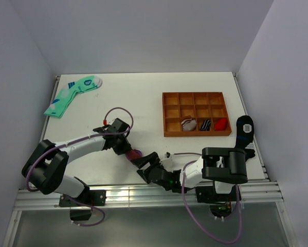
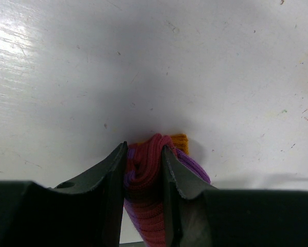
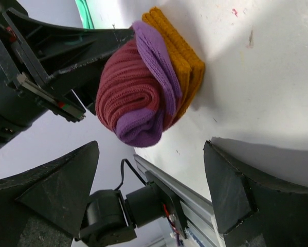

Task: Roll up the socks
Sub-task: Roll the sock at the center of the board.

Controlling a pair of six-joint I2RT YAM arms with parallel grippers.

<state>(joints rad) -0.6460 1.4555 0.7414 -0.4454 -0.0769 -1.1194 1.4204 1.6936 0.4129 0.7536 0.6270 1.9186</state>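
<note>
Socks (image 3: pixel 141 98) look fully rolled: one tight bundle at the table's (image 1: pixel 143 92) near edge, centre. Left gripper (image 2: pixel 144 149) is part-closed, pinching the roll. Right gripper (image 3: pixel 151 148) is wide open and empty, just beside it. Remaining, I'd guess: secure the roll, let go.

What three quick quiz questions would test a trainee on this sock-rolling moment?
1. True or false: the right gripper is clamped on the socks.
2. Which colour is the socks' cuff? A orange-mustard, B green, C black.
3. How many compartments of the wooden tray hold something?
Key: 1 false, it stands open; the left gripper holds them. 2 A. 3 three.
</note>
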